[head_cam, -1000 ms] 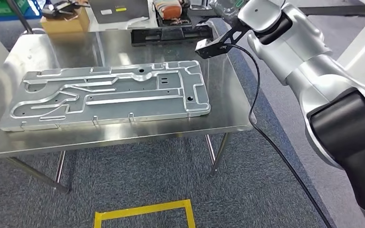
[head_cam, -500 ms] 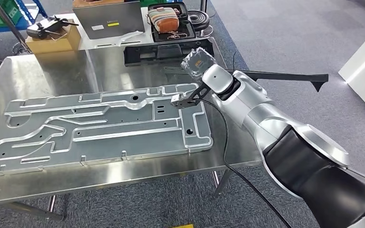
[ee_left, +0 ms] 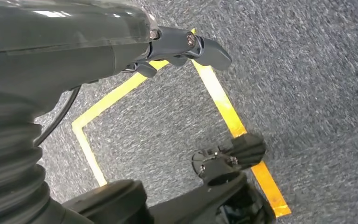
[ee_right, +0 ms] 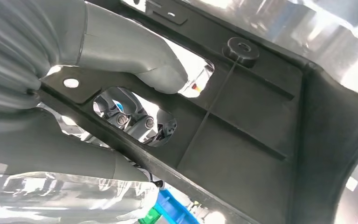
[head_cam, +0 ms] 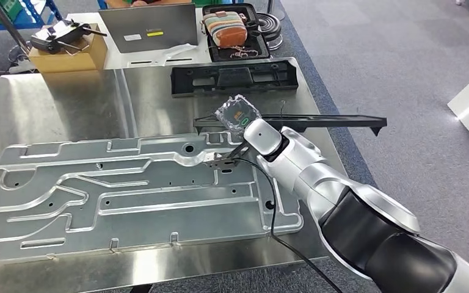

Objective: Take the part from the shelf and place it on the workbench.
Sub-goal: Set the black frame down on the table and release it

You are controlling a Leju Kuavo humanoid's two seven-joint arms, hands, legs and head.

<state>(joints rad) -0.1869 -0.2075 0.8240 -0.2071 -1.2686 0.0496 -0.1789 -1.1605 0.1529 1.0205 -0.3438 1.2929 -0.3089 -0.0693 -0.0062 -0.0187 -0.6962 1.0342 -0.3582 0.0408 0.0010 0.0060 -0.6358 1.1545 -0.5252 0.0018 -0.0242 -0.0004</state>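
Right hand [head_cam: 237,113] grips long black plastic part [head_cam: 317,121], thumb [ee_right: 135,56] over its edge; machined aluminium plate [head_cam: 67,104] directly beneath hand.

Left hand [ee_left: 177,44] holds nothing, fingers apart.

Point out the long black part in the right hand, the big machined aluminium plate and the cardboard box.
long black part [head_cam: 330,121]: head view, on its bar right of the hand.
machined aluminium plate [head_cam: 128,189]: head view, on its grooved middle.
cardboard box [head_cam: 67,58]: head view, on its front face.

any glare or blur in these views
Head view: sharp, with soft ceiling-light glare on the steel table and metal plate. Right wrist view: blown-out highlights behind the black part, which is dark against them. Left wrist view: carpet slightly motion-blurred.
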